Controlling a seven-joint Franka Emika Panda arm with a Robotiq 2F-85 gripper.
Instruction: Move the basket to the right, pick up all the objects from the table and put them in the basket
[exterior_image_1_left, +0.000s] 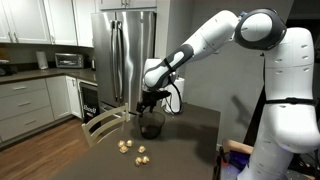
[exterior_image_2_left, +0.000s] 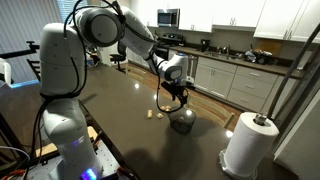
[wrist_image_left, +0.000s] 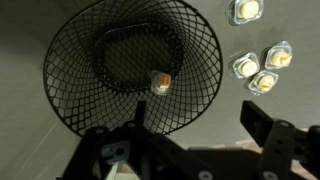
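Gripper (wrist_image_left: 185, 138) hangs over the wire basket (wrist_image_left: 68, 70) on the table (wrist_image_left: 15, 40), jaws spread wide, empty I think (it's dark down there). One tan piece (wrist_image_left: 160, 82) is inside, six more lumps (wrist_image_left: 258, 70) just beside. I'd lift clear of the rim before swinging over.

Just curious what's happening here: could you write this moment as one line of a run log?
jaws: open, above basket | in basket: one piece | on table: six pieces | holding: nothing
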